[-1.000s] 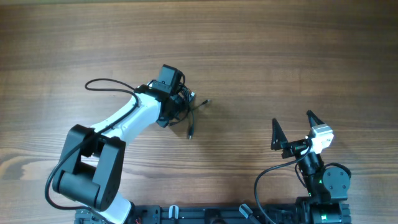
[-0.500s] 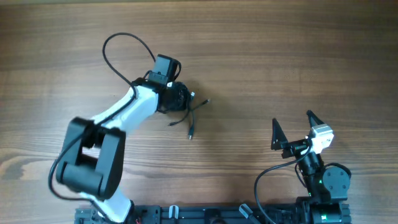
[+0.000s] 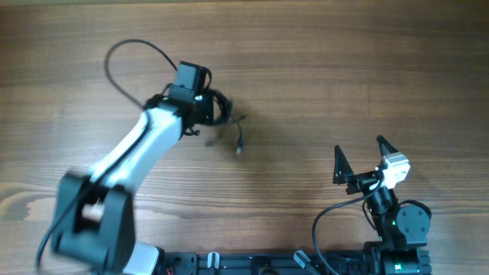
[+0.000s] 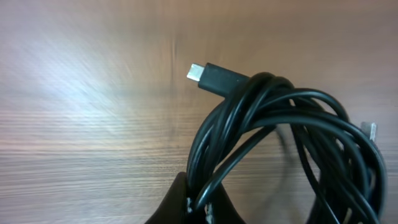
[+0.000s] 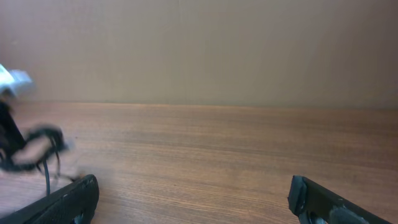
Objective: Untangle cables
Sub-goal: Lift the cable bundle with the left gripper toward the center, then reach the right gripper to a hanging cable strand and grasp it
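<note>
Left claw clamped on cables, bunched at tips

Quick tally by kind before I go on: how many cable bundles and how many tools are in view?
Cable bundle: 1, gripped by the left tool; strands too tangled to count
Tools: 2, the left tool shut, the right tool open
Total: 3

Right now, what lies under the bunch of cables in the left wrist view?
Only the wooden table shows around and between the cables. The left fingers, shut on the bunch, hide its lowest part; the loops cover the wood beneath them.
</note>
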You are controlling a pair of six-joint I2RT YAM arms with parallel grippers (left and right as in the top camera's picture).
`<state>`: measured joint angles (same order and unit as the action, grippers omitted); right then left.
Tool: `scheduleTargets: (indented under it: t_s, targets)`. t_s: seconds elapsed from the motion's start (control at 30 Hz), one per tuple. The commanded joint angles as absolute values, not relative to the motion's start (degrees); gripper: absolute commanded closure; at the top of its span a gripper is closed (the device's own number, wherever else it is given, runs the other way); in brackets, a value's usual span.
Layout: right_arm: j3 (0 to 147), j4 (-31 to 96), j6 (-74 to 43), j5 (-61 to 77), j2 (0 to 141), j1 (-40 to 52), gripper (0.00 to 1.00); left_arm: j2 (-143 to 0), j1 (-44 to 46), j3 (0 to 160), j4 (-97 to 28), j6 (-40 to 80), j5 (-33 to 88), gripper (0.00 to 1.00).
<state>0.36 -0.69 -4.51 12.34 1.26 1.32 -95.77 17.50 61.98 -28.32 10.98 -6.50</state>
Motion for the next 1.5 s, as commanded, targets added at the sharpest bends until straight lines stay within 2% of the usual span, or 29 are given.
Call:
scheduleTargets:
  t_s: [0.0, 0.13, 0.27, 0.33, 0.37, 0.4, 0.43, 0.47, 0.53, 0.57, 0.63, 0.73, 0.8, 0.87, 0.9, 0.97, 1.07, 1.13, 1.2, 1.27, 1.33, 1.47]
  targets:
    - [0.3, -0.9, -4.9, 11.8, 0.8, 1.4, 0.00, -82.5, 17.2, 62.3, -31.9, 12.5, -5.8, 0.96]
    - [0.3, -0.9, -4.9, 11.8, 0.8, 1.4, 0.00, -74.5, 17.2, 62.3, -38.0, 12.7, -2.8, 0.96]
    - [0.3, -0.9, -4.9, 11.8, 0.8, 1.4, 0.00, -73.2, 17.3, 62.3, -38.0, 13.1, -1.7, 0.96]
    - [0.3, -1.2, -6.5, 13.3, 0.8, 1.4, 0.00, -73.2, 17.2, 62.3, -38.0, 17.4, -1.7, 0.96]
    - [0.3, -1.2, -10.8, 15.8, 0.8, 1.4, 0.00, -73.2, 17.2, 62.3, -37.9, 19.0, -1.5, 0.96]
    - [0.3, -1.4, -21.1, 18.4, 0.8, 1.4, 0.00, -73.2, 17.2, 62.3, -38.0, 21.1, -1.5, 0.96]
    - [0.3, -1.6, -35.8, 21.1, 0.8, 1.4, 0.00, -73.2, 17.3, 62.3, -38.0, 22.3, -1.2, 0.96]
    - [0.3, -1.7, -64.1, 25.8, 0.9, 1.4, 0.00, -73.2, 17.3, 62.3, -38.0, 24.6, -0.8, 0.96]
    - [0.3, -1.9, -73.2, 24.5, 1.3, 1.4, 0.00, -73.3, 17.2, 62.3, -37.8, 25.0, -0.8, 0.96]
    - [0.3, -1.8, -73.2, 20.6, 1.8, 1.4, 0.00, -73.3, 17.3, 62.3, -37.6, 25.4, -0.8, 0.96]
    - [1.0, -2.5, -45.3, 19.0, 3.6, 1.4, 0.01, -74.0, 17.3, 62.3, -36.7, 27.9, 0.6, 0.96]
    - [5.8, -1.4, -42.0, 21.6, 10.1, 1.4, 0.00, -74.3, 17.3, 62.3, -36.2, 28.8, 1.1, 0.96]
    - [10.0, -2.6, -43.4, 29.0, 18.4, 1.4, 0.00, -74.3, 17.3, 62.3, -36.1, 32.8, 1.1, 0.96]
    - [11.9, -9.9, -49.3, 38.8, 26.0, 1.5, 0.00, -74.3, 17.3, 62.3, -36.1, 36.0, 1.1, 0.96]
    - [11.9, -16.6, -56.1, 42.4, 30.8, 1.5, 0.04, -74.3, 17.4, 62.3, -36.1, 37.4, 1.1, 0.96]
    - [11.9, -27.1, -64.5, 45.6, 38.3, 2.6, 0.05, -74.3, 18.3, 62.2, -36.0, 45.1, 1.0, 0.96]
    - [11.9, -42.9, -73.6, 43.5, 49.3, 9.3, 0.05, -74.3, 20.4, 62.2, -36.0, 55.0, 0.4, 0.96]
    - [11.9, -53.5, -82.4, 33.6, 60.1, 19.4, 0.04, -74.3, 22.2, 62.2, -35.5, 55.2, 0.4, 0.96]
    - [11.9, -57.6, -89.2, 24.9, 67.2, 25.5, 0.04, -74.3, 23.6, 62.2, -35.4, 55.1, 0.1, 0.96]
    - [12.2, -68.3, -93.2, 16.2, 77.0, 32.1, 0.05, -74.3, 26.0, 62.2, -35.7, 55.1, -1.5, 0.96]
    - [12.4, -72.5, -97.2, 11.7, 82.3, 33.2, 0.07, -74.3, 27.8, 62.2, -36.4, 55.1, -3.5, 0.96]
    - [14.7, -75.2, -97.7, 7.0, 85.0, 33.2, 0.23, -74.3, 30.5, 62.1, -37.1, 55.1, -4.4, 0.96]
